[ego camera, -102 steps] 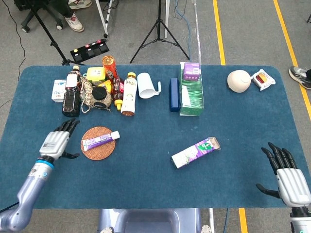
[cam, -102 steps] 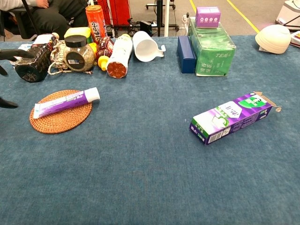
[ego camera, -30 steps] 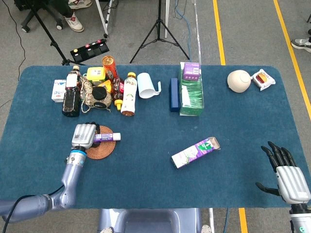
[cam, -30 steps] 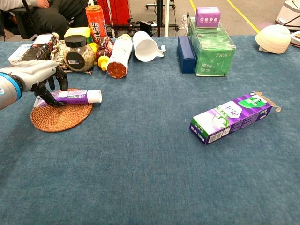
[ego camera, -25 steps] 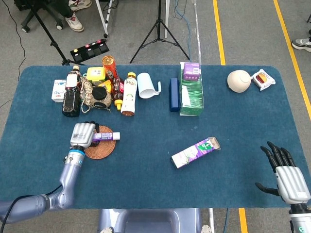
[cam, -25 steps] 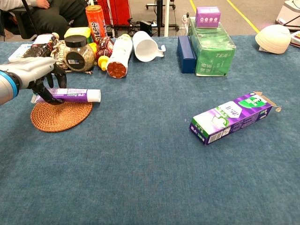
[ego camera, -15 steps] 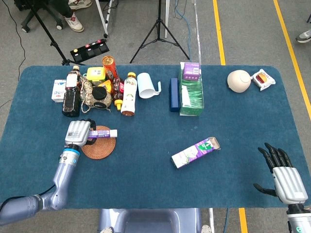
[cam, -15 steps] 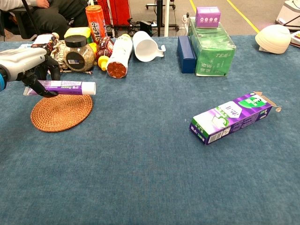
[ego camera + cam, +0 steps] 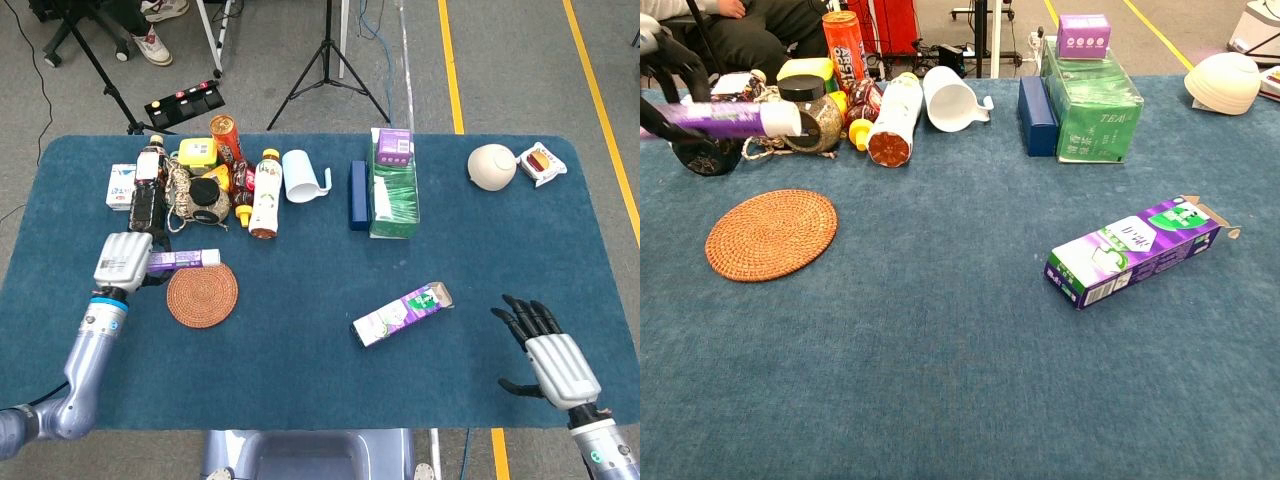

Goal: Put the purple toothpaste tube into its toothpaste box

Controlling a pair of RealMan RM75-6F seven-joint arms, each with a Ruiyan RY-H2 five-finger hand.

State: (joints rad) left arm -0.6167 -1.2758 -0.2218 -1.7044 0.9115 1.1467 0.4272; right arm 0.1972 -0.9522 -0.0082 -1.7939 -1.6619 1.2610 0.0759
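My left hand [image 9: 124,262] grips the purple toothpaste tube [image 9: 184,259] by its tail end and holds it level above the table, white cap pointing right. In the chest view the tube [image 9: 730,119] hangs at the far left, with dark fingers [image 9: 665,62] of that hand curled over it. The purple-and-green toothpaste box [image 9: 402,313] lies flat right of centre, its open flap end [image 9: 1215,215] toward the right. My right hand [image 9: 553,364] hovers at the front right with fingers spread, holding nothing. It does not show in the chest view.
A round woven coaster [image 9: 202,294] lies bare just below the tube. Bottles, jars and a can [image 9: 205,185] crowd the back left beside a white mug [image 9: 303,176]. A blue box [image 9: 358,195], green tea boxes [image 9: 393,196], a white bowl [image 9: 491,166] stand along the back.
My left hand has lifted the tube off the coaster and carried it up and to the left. My right hand has shifted left and inward, toward the box.
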